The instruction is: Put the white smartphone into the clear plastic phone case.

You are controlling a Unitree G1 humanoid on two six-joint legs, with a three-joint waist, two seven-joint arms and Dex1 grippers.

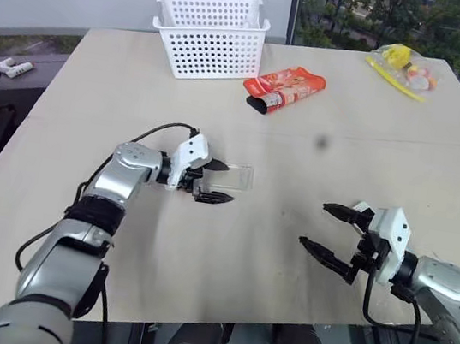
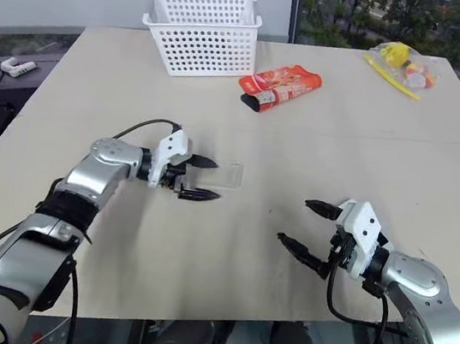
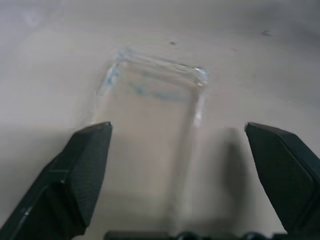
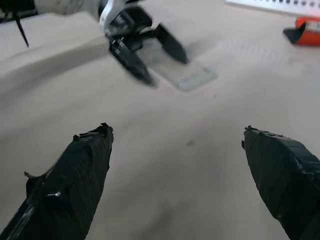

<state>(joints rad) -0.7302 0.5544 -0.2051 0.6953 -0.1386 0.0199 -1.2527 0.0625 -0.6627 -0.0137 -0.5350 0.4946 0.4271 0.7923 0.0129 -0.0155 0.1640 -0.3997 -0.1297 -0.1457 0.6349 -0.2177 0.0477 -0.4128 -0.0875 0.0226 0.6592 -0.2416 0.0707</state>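
Straddling the clear plastic phone case (image 1: 231, 176) on the table (image 1: 304, 140), the left end effector (image 1: 216, 181) gapes wide; the right end effector (image 1: 325, 229) also gapes, empty.

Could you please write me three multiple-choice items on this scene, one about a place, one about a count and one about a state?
1. Where does the clear plastic phone case lie?
A. Inside a basket
B. On the table, between the left claw's fingers
C. Under the right claw

2. How many white perforated baskets are stacked at the far side of the table?
A. Two
B. Four
C. None

3. How do the right claw's fingers stand?
A. Shut on the case
B. Shut on nothing
C. Open, holding nothing

Answers:
1. B, since the left claw has a finger on either side of the case.
2. A, two rims show, one nested in the other.
3. C, its fingers are spread over bare table.
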